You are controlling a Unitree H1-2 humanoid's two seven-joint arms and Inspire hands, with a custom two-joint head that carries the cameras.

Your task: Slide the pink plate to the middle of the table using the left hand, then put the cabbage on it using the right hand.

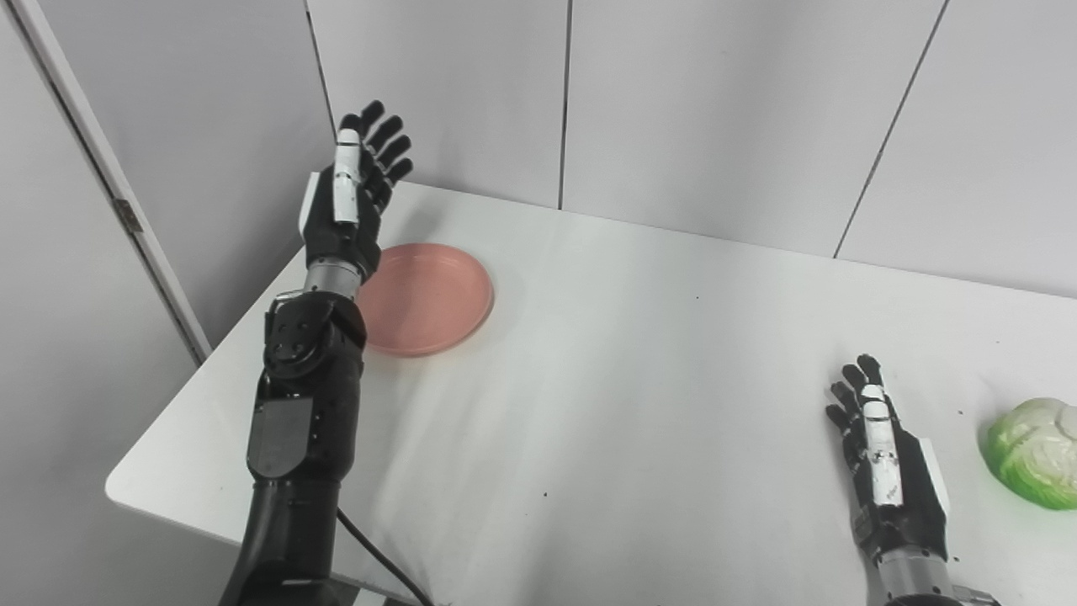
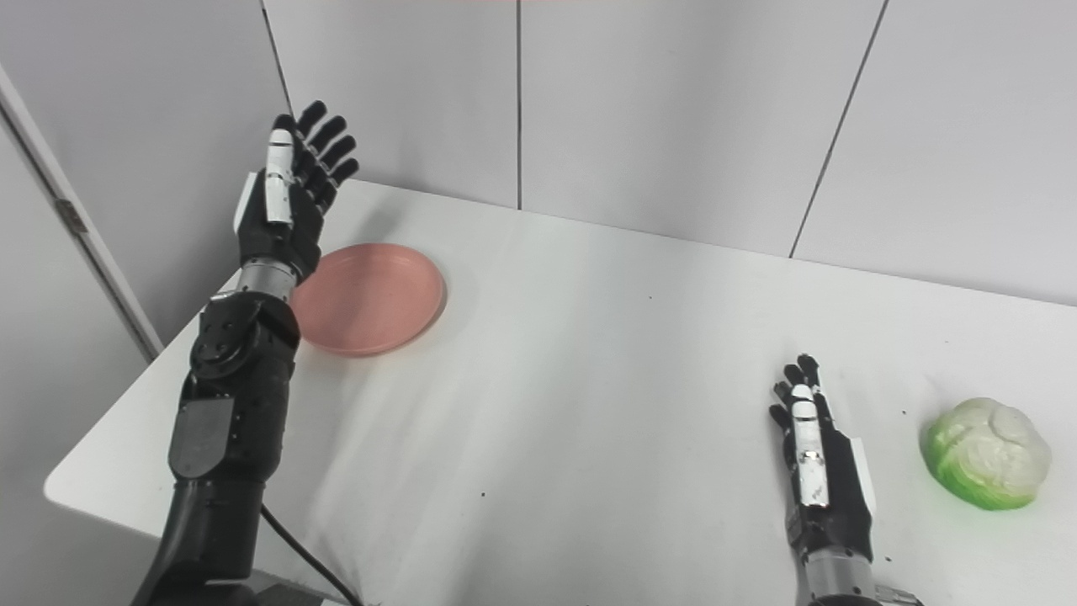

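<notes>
Left eye view: pink plate (image 1: 427, 298) flat on the white table (image 1: 639, 387), near its far left corner, well away from the middle. Left hand (image 1: 349, 202) raised above the table's left edge just beside the plate, fingers spread and straight, holding nothing, clear of the plate. Cabbage (image 2: 986, 453) on the table at the right side, well apart from the plate. Right hand (image 2: 814, 471) low over the table near the cabbage, to its left, fingers extended and apart, empty, not touching it.

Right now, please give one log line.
left hand: open, raised beside pink plate | right hand: open | cabbage: untouched, table right
</notes>
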